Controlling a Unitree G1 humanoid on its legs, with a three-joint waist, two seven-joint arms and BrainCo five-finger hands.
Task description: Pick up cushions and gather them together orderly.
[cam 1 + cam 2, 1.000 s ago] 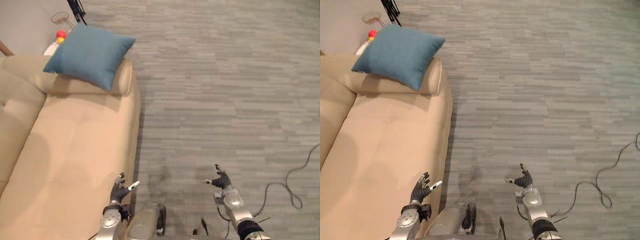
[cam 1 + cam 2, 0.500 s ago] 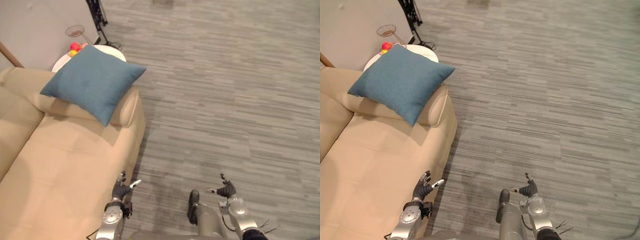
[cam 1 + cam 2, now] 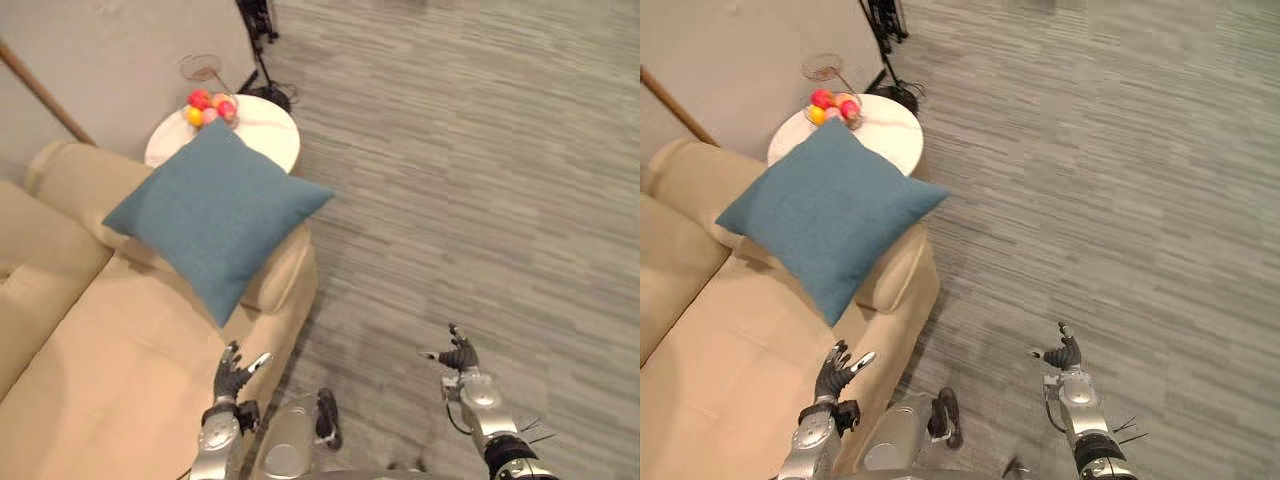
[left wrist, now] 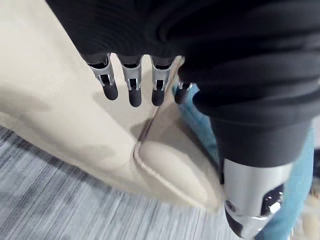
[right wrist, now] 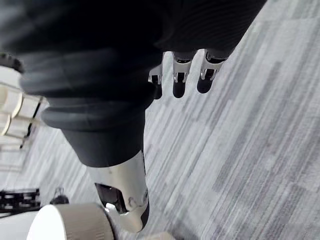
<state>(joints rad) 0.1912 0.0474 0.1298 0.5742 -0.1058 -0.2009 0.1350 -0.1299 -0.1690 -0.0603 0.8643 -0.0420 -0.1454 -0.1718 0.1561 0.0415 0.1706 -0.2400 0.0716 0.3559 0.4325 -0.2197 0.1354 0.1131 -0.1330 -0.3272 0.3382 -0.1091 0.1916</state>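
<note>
A: Nearest?
B: Left hand (image 3: 232, 372) over the sofa's (image 3: 120, 370) right edge, right hand (image 3: 458, 357) above the floor (image 3: 480, 180) — both spread, holding nothing.
A: Farther?
B: Blue cushion (image 3: 215, 210) tilted on the sofa arm, left — beyond, a round table (image 3: 268, 125) bearing coloured balls (image 3: 208, 106).

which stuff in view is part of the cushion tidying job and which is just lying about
Part of the job:
blue cushion, propped on the arm of the sofa
left hand and right hand, both open and holding nothing

Just lying about:
round white table
coloured balls on the table
dark stand on the floor
</note>
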